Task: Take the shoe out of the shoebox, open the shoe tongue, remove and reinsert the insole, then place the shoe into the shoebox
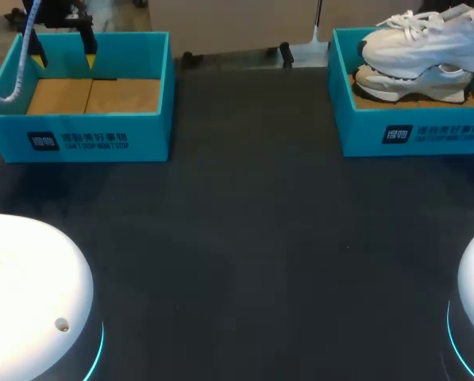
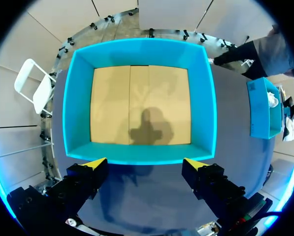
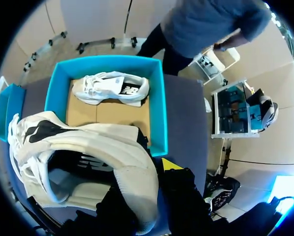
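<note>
Your right gripper (image 3: pixel 149 184) is clamped on the heel end of the white padded shoe (image 1: pixel 423 36), with only one yellow tip showing. It holds the shoe above the right shoebox (image 1: pixel 411 135), where a second shoe (image 3: pixel 110 88) lies on the cardboard floor. Your left gripper (image 2: pixel 146 164) hovers, fingers apart, over the teal left shoebox (image 2: pixel 137 153) on the dark matte table (image 1: pixel 244 238).

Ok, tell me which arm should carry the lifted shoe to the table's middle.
Right. The right tool grips the white shoe above the right shoebox, which holds a second shoe. The left tool hangs open over the left shoebox, across the table from both shoes.
</note>
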